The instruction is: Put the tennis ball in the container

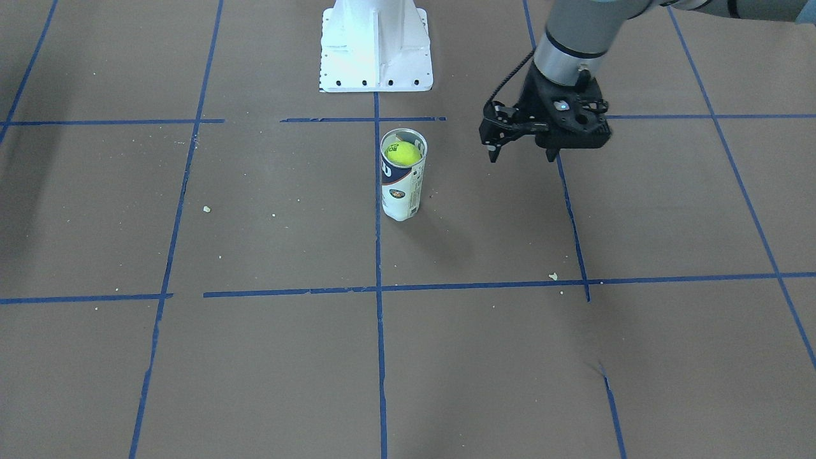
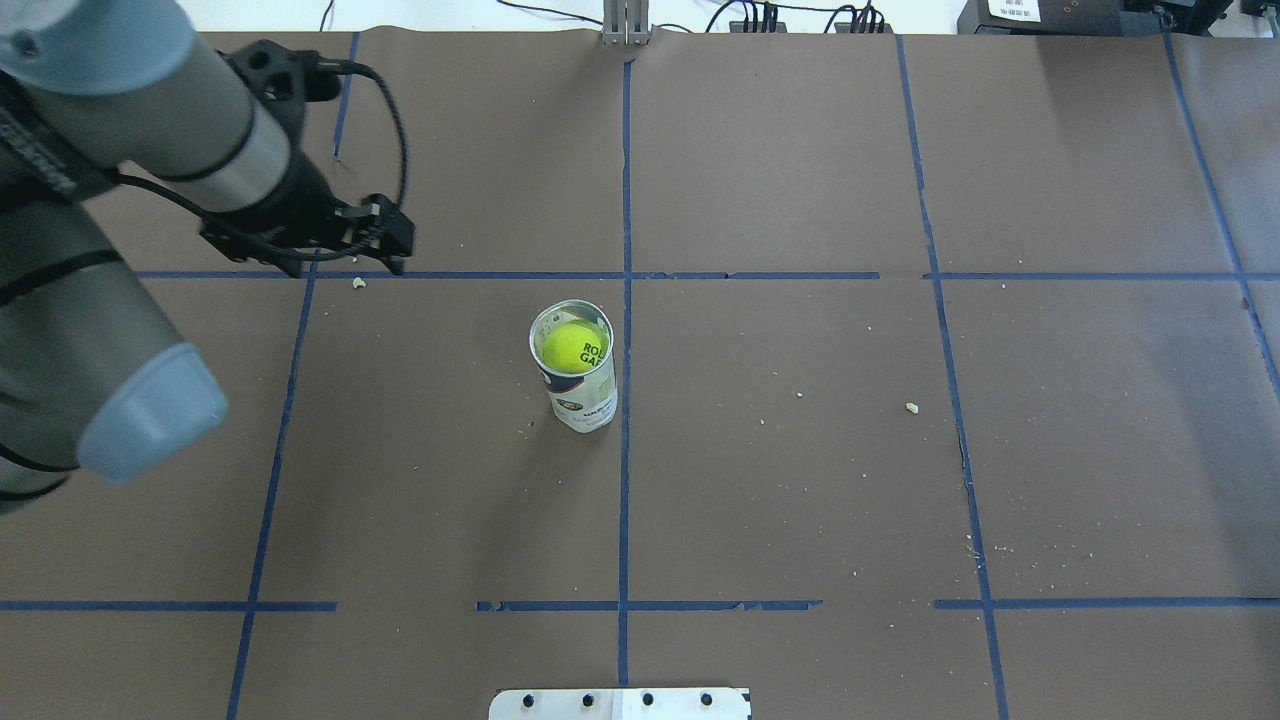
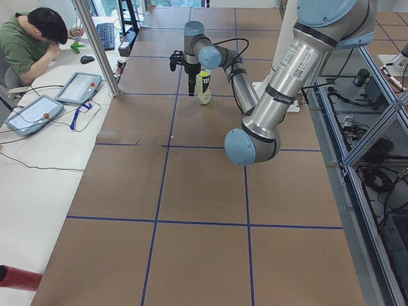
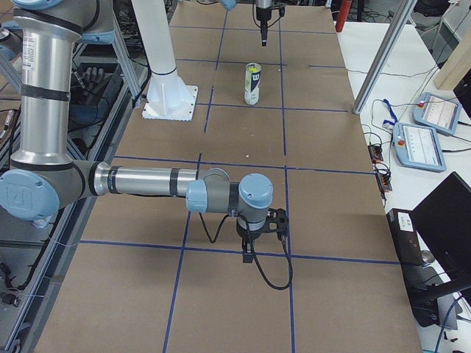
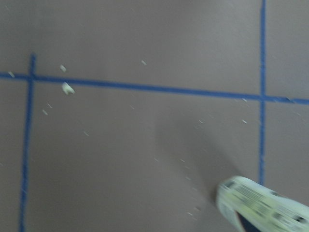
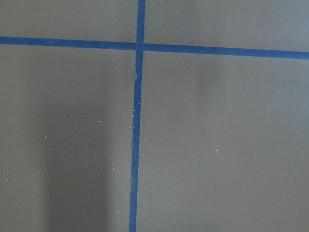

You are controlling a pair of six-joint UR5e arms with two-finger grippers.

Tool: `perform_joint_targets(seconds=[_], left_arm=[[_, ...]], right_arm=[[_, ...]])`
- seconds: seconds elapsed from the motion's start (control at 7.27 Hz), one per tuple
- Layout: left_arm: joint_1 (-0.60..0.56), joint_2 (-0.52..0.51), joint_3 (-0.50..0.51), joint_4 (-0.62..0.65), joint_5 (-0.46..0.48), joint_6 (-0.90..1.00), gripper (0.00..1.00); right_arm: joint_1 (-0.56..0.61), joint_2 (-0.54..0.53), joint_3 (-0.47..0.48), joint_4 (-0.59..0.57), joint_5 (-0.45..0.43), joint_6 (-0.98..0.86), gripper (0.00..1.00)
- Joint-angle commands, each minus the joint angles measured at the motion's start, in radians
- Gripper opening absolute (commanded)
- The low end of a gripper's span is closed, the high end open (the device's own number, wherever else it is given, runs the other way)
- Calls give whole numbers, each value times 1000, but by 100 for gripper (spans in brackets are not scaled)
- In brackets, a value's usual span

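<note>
Tennis ball [image 1: 403, 153] sits in the mouth of the upright container [image 1: 401, 194], beside and clear of the left gripper [image 1: 521, 156], which hangs above the worktop [image 1: 255, 357] released, jaws spread, holding nothing. Well apart, the right gripper [image 4: 249, 256] points down; whether released or clenched cannot be told

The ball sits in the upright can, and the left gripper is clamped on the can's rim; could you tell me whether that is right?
Not quite. The ball does sit in the upright can, but the left gripper is not clamped on the rim: it hangs open and empty off to one side, well apart from the can. The exterior front-facing view shows this.
</note>
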State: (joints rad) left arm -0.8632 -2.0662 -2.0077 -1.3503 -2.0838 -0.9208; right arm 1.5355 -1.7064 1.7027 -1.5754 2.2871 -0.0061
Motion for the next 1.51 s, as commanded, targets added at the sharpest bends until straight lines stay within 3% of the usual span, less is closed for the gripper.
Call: perform_joint_targets(seconds=[0.0,0.55,0.96,1.38], left_arm=[[-210,170,10,-44,-54,368,99],[-618,334,234,-47,-134,1090,100],[-714,501,302,-108,-194,1168,100],[-760,508,343,-105,-202,1172,100]], right_arm=[[0,-1,0,0,0,0,100],[0,1,0,0,0,0,100],[0,-1,0,0,0,0,100],[0,-1,0,0,0,0,100]])
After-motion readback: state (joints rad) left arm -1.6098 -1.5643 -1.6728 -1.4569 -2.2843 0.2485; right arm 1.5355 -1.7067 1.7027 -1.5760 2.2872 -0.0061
